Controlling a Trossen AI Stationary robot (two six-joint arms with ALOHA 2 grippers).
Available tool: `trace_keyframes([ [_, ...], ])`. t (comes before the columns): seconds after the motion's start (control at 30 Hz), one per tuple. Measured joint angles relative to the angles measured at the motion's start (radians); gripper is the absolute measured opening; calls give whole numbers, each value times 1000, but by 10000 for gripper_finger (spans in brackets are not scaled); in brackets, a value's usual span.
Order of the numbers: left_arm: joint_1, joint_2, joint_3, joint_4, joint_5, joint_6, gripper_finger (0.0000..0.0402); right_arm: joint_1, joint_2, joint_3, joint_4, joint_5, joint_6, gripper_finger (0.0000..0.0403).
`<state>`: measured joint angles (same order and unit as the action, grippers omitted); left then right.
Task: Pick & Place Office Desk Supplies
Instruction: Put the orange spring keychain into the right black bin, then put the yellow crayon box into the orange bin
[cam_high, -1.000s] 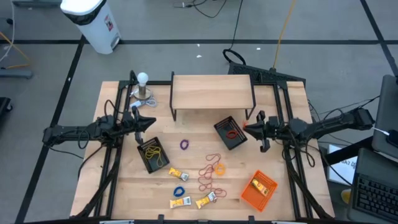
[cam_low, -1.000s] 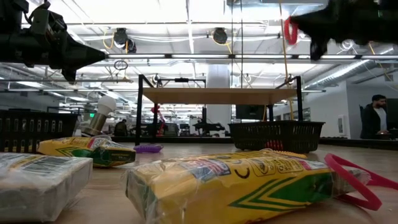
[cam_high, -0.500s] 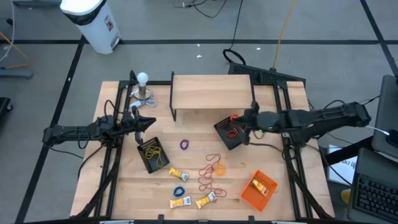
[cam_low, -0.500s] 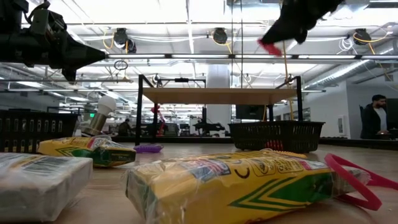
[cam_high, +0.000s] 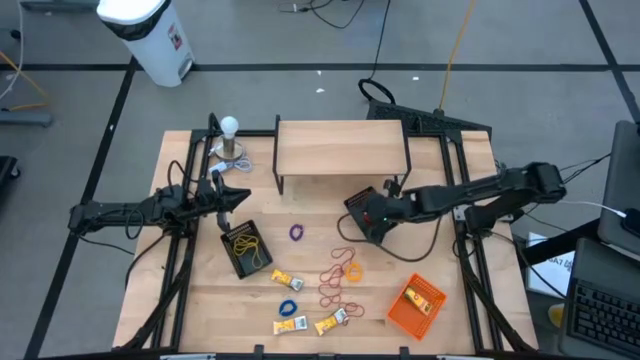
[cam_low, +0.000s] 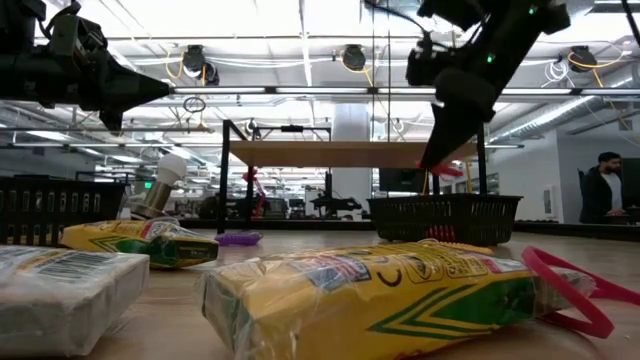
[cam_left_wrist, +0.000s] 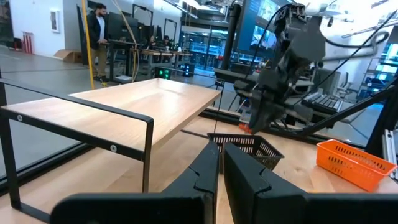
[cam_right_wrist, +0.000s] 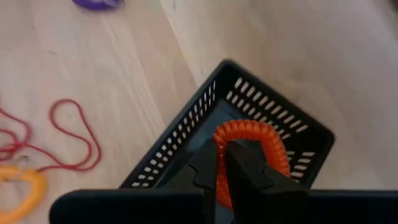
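Your right gripper (cam_right_wrist: 221, 163) sits clenched on the orange-red coil band (cam_right_wrist: 249, 138), right of centre in the high view, directly over the black mesh tray (cam_right_wrist: 186, 149). Lower until the band clears the rim, then release. The left gripper (cam_high: 232, 197), fingers together, waits mid-left.

Matt pale wood table (cam_high: 320, 230), black mesh tray (cam_right_wrist: 186, 149)

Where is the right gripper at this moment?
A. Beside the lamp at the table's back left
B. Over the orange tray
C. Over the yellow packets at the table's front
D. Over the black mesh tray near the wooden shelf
D: the right gripper hangs over the black mesh tray, an orange coiled band just past its fingers.
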<state>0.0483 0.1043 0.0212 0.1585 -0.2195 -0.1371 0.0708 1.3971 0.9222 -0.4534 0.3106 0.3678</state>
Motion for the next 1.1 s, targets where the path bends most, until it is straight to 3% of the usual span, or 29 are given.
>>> trace_keyframes([
  [0.27, 0, 0, 0, -1, 0, 0, 24, -6, 132, 0, 12, -53, 10, 11],
  [0.43, 0, 0, 0, -6, 0, 0, 24, -13, 140, 0, 19, -52, 11, 21],
  [0.77, 0, 0, 0, -8, 0, 0, 24, -14, 127, -1, 23, -51, 9, 139],
  [0.93, 0, 0, 0, -8, 1, -2, 24, -18, 14, 3, 21, -78, -11, 166],
  [1.1, 0, 0, 1, 26, 9, -13, 24, 1, -167, -1, 171, -45, -92, 148],
])
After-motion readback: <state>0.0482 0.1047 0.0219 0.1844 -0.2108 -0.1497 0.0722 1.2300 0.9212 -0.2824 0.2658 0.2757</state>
